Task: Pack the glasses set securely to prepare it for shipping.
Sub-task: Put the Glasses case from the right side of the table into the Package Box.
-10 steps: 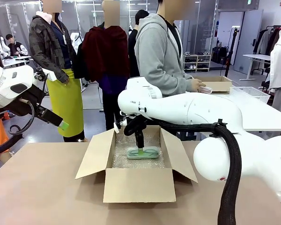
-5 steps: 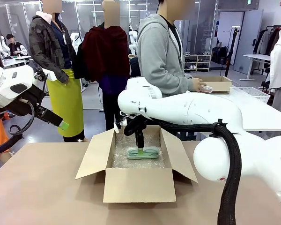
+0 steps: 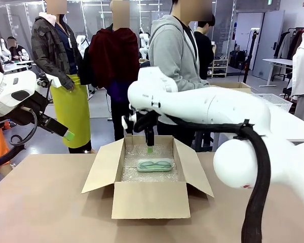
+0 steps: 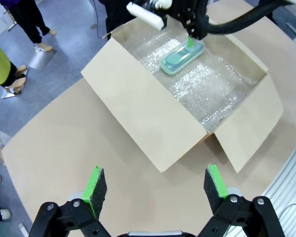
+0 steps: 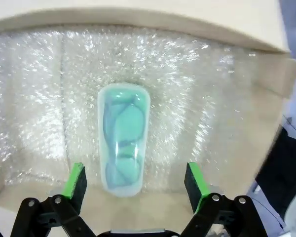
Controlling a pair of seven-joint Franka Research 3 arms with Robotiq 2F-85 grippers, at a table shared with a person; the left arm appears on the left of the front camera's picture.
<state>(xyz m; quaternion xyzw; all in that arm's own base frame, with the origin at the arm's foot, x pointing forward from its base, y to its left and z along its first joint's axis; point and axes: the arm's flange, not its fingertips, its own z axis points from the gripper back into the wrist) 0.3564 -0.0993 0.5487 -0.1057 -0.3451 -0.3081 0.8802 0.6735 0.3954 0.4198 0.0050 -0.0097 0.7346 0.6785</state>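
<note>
Starting at the near edge of the brown surface (image 3: 40,202), the cardboard box (image 3: 149,200) sits square in the middle, front wall facing us and all its flaps spread wide.

Well off to the left of the box and high above the surface hangs the left tool (image 4: 155,185). Its jaws are spread as wide as they go and it has nothing in its grasp. From its wrist camera you look down on the box at an angle, from well apart.

Now into the box. A bubble-wrap sheet (image 3: 137,173) lines the floor, glittering under the lights. Lying flat on it, a little toward the box's back wall, is the mint green glasses case (image 3: 154,164), with the outline of the glasses showing through its lid. It runs lengthwise across the box and rests free on the wrap.

Directly above the case, at the level of the box's upper edges, hovers the right tool (image 5: 135,180). Its jaws stand wide apart and it grips nothing. From the right wrist the case lies below and between the two green pads (image 5: 75,180), clear of both.

Beyond the back wall of the box stands a person (image 3: 175,55) in a grey hoodie.
</note>
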